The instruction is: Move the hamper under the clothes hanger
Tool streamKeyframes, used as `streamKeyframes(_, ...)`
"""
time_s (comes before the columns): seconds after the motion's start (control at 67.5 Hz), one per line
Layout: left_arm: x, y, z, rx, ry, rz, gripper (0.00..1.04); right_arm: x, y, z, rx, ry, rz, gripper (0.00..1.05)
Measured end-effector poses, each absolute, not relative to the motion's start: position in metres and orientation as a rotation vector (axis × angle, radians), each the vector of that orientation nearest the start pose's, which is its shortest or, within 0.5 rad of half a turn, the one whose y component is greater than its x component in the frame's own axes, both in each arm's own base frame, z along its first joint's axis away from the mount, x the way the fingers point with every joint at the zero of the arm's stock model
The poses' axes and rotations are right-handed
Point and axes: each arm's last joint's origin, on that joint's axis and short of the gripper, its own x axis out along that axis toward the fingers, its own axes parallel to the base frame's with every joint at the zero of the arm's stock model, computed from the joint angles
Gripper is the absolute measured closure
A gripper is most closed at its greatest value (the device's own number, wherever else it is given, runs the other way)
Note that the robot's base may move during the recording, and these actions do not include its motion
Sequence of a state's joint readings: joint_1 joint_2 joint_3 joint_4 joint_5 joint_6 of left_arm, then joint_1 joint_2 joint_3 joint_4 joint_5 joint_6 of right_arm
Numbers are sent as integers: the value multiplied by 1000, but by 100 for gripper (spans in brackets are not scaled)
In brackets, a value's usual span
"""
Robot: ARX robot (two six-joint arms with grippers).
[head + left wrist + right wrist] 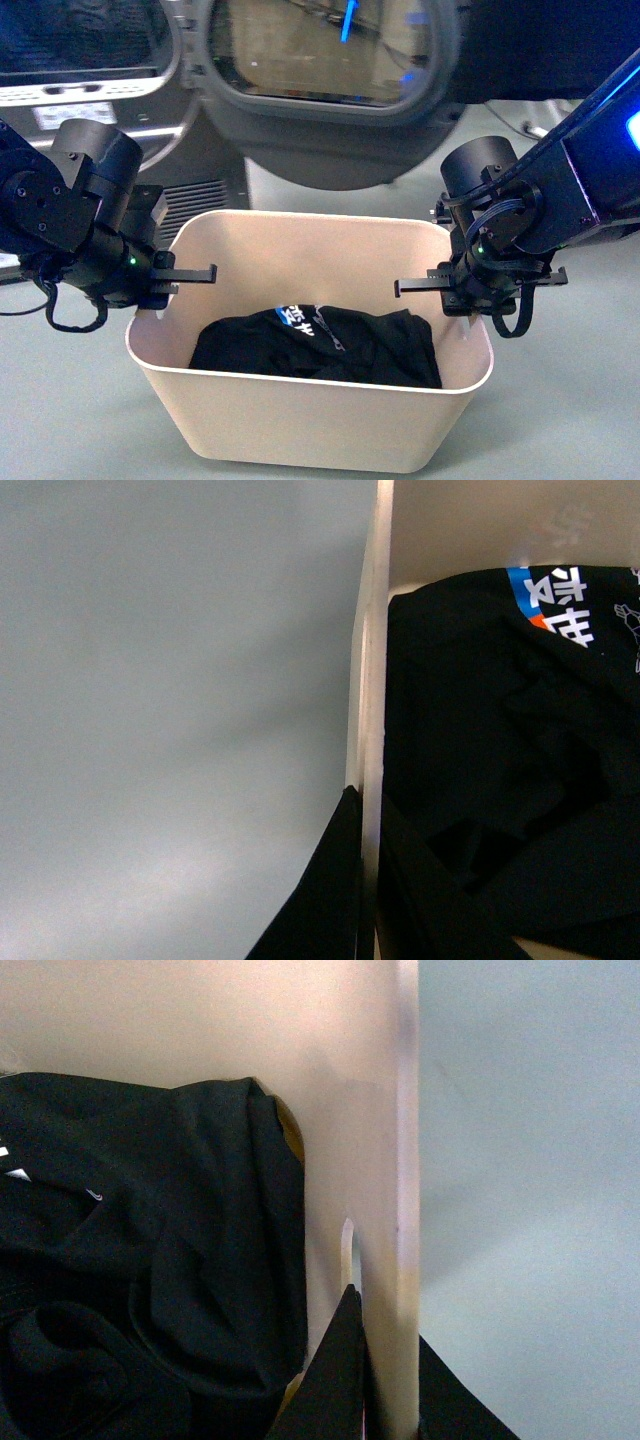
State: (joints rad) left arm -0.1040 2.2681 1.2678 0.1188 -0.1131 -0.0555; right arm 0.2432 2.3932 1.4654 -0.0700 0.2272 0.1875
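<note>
The cream-beige hamper (300,425) sits on the grey floor in the middle of the front view, with black clothing (330,345) bearing blue and white print inside. My left gripper (160,290) is shut on the hamper's left short rim; the left wrist view shows its fingers either side of the rim (370,730). My right gripper (468,298) is shut on the right short rim; the right wrist view shows the hamper wall (385,1210) pinched beside the slot handle (347,1250). The clothes hanger is out of view.
A dark grey laundry machine (190,120) with a round door (335,70) swung open stands just behind the hamper. Grey floor (560,420) lies around the hamper on both sides and in front.
</note>
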Motion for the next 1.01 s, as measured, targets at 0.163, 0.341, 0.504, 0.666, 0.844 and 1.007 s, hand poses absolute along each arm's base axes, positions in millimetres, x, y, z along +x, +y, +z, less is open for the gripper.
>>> streamKeyframes(0.163,432,-36,58,44,875,54,101,447,111,43,-60,965,-53,102)
streamKeyframes(0.341,432,-33,58,43,875,68,101,446,115,43,-65,965,-45,102)
streamKeyframes(0.504,432,-34,58,40,875,57,101,446,112,44,-63,964,-52,102)
streamKeyframes(0.666,432,-35,58,41,875,57,101,447,112,44,-63,964,-53,102)
streamKeyframes(0.844,432,-35,58,41,875,57,101,447,112,44,-63,963,-52,102)
streamKeyframes(1.007,432,-35,58,41,873,58,101,447,113,45,-62,962,-50,102)
